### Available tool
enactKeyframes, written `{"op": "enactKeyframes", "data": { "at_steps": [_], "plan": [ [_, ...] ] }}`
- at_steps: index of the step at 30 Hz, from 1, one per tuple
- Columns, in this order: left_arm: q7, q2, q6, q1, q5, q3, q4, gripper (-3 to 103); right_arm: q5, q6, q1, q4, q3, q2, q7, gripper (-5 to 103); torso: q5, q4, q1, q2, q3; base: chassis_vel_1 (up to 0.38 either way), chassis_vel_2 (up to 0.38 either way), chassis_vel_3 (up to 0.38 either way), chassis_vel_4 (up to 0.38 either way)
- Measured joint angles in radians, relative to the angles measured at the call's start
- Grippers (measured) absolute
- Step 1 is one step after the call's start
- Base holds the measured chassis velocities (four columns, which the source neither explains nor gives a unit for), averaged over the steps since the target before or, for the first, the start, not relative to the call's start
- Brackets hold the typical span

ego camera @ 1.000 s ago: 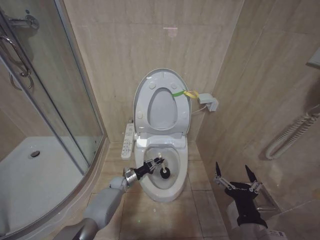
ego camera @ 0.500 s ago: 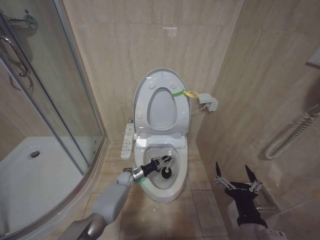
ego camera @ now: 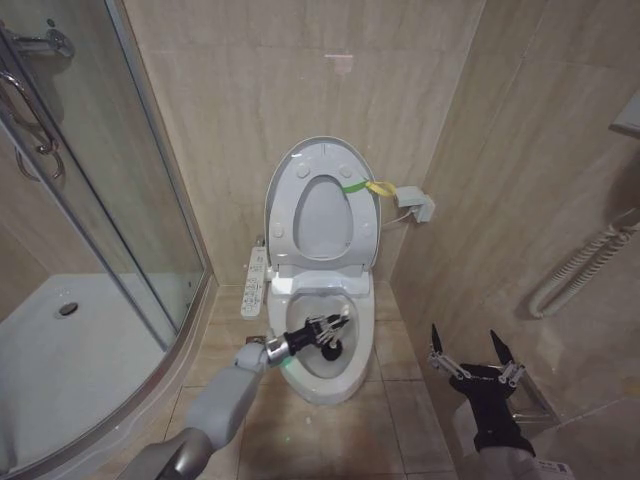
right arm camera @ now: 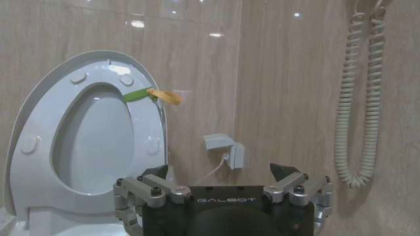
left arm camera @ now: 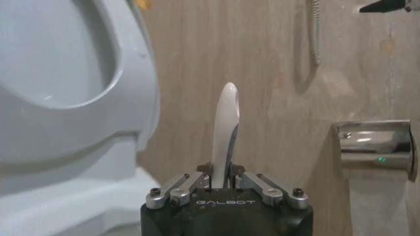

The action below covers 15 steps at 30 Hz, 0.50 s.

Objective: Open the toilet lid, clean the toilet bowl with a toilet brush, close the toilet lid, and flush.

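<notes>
The toilet lid (ego camera: 322,205) stands raised against the wall with the ring seat up against it, its yellow-green strap (ego camera: 366,186) at the right edge. Below it the white toilet bowl (ego camera: 352,375) lies uncovered. My left gripper (ego camera: 322,328) reaches over the bowl, shut on the toilet brush's white handle (left arm camera: 226,123); the dark bristle head (ego camera: 331,350) is down inside the bowl. In the left wrist view the handle rises straight out of the shut left gripper (left arm camera: 221,172). My right gripper (ego camera: 463,340) hangs open to the right of the toilet, holding nothing, and faces the lid (right arm camera: 85,142).
A long white button panel (ego camera: 256,282) runs along the toilet's left side. A curved glass shower enclosure (ego camera: 100,220) stands to the left. A white socket box (ego camera: 417,206) and a coiled hose (right arm camera: 357,98) hang on the tiled walls to the right.
My left gripper has moved a little to the right, farther over the bowl, while the brush head has stayed in nearly the same place. The right arm has stayed still.
</notes>
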<state>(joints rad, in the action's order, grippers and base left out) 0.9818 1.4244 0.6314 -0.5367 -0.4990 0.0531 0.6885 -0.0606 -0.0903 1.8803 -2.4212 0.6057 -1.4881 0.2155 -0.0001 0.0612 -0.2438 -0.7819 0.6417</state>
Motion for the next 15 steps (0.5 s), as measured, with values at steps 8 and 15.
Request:
{"op": "enactKeyframes", "data": {
  "at_steps": [8,15],
  "plan": [
    [0.0,-0.03,0.021,-0.018,-0.01,-0.036,0.059,16,0.0,0.0,0.0,0.0,0.0,0.0,0.0,100,0.0,0.0003,0.0,0.0,0.0,0.0,0.0,0.0,0.0],
    [-0.022,-0.019,0.025,-0.022,-0.073,-0.051,0.118,15,0.0,0.0,0.0,0.0,0.0,0.0,0.0,100,0.0001,0.0005,0.0,0.0,0.0,0.0,0.0,0.0,0.0]
  ]
}}
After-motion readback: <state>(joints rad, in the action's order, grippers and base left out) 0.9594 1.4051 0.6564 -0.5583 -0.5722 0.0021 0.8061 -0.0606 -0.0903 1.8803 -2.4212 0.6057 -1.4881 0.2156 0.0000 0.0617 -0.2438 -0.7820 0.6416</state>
